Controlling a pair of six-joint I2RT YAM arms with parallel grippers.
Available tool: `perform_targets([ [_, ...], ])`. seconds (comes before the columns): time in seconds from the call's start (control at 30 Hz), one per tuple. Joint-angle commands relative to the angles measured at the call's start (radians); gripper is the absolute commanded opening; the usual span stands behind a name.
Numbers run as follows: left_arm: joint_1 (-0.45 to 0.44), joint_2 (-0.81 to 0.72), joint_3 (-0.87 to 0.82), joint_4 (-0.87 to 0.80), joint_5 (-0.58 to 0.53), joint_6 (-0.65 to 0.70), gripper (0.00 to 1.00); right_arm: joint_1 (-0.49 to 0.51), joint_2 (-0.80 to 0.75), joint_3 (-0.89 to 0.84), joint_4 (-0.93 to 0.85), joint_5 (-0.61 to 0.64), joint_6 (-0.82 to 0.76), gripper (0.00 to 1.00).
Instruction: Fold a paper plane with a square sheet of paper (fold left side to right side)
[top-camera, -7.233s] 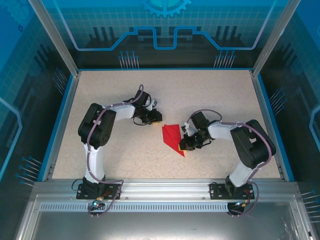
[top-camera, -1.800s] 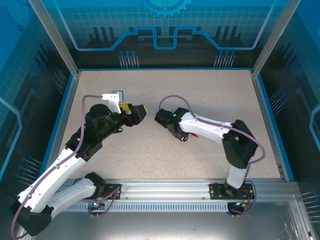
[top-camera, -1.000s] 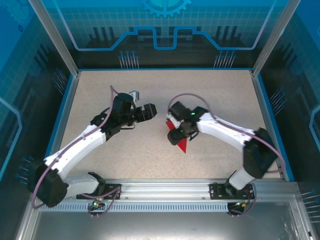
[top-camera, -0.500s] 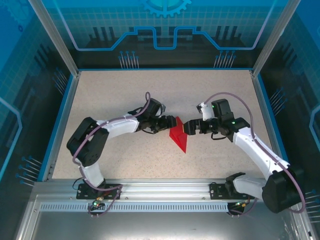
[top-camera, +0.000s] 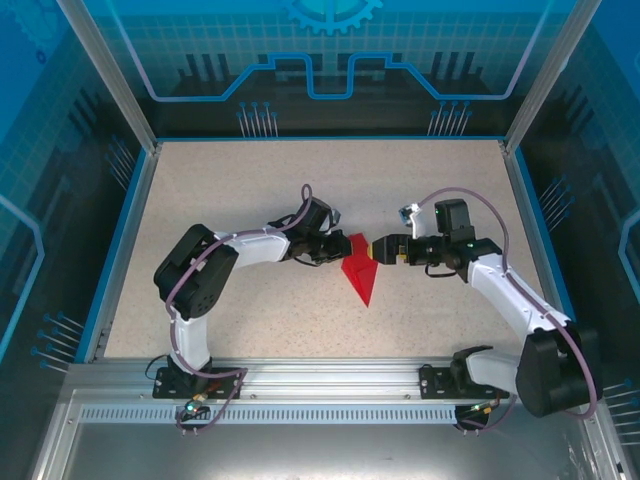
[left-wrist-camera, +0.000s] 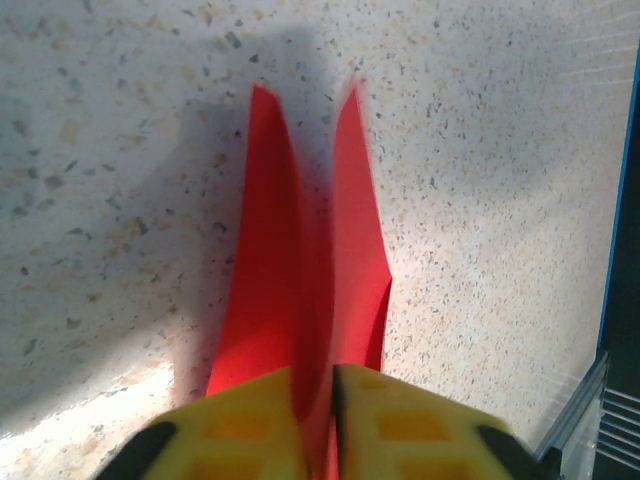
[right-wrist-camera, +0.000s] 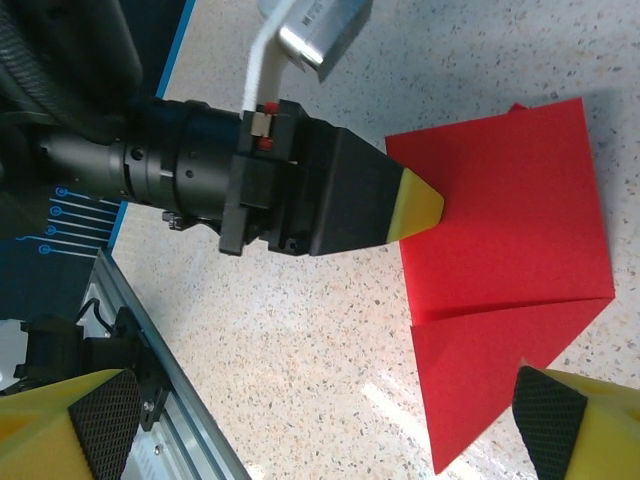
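Left tool (top-camera: 340, 248) reaches in from 9 o'clock, pinched down on the upper-left edge of the paper plane (top-camera: 358, 276). In the left wrist view the yellow fingers (left-wrist-camera: 250, 430) are squeezed together with red paper running up between them. My read: it grips that side to carry it over toward 3 o'clock, as the left-to-right fold needs.

The plane lies on the desk (top-camera: 250, 190) just 4 o'clock of centre, wide end at 12, tip at 6, already creased. One flap looks lifted off the surface.

Right tool (top-camera: 386, 248) sits raised above the plane's 2 o'clock corner, jaws spread wide, gripping nothing. It's probably placed there to pin the right side so the sheet hinges instead of sliding.

Risk: the thin paper may drag or buckle.
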Motion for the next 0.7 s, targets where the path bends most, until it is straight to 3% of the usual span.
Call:
perform_targets([
  [0.0, 0.007, -0.071, -0.035, 0.025, 0.019, 0.076, 0.07, -0.019, 0.026, -0.01, 0.042, -0.044, -0.029, 0.99],
  [0.23, 0.064, -0.297, -0.216, 0.146, 0.136, 0.189, 0.0, -0.019, 0.076, -0.009, 0.132, -0.082, -0.063, 0.95],
  [0.43, 0.093, -0.486, -0.34, 0.182, 0.232, 0.281, 0.0, -0.019, 0.154, -0.025, 0.323, -0.209, -0.014, 0.91],
  [0.67, 0.093, -0.61, -0.395, 0.177, 0.285, 0.331, 0.0, -0.019, 0.242, -0.003, 0.443, -0.378, 0.014, 0.78],
])
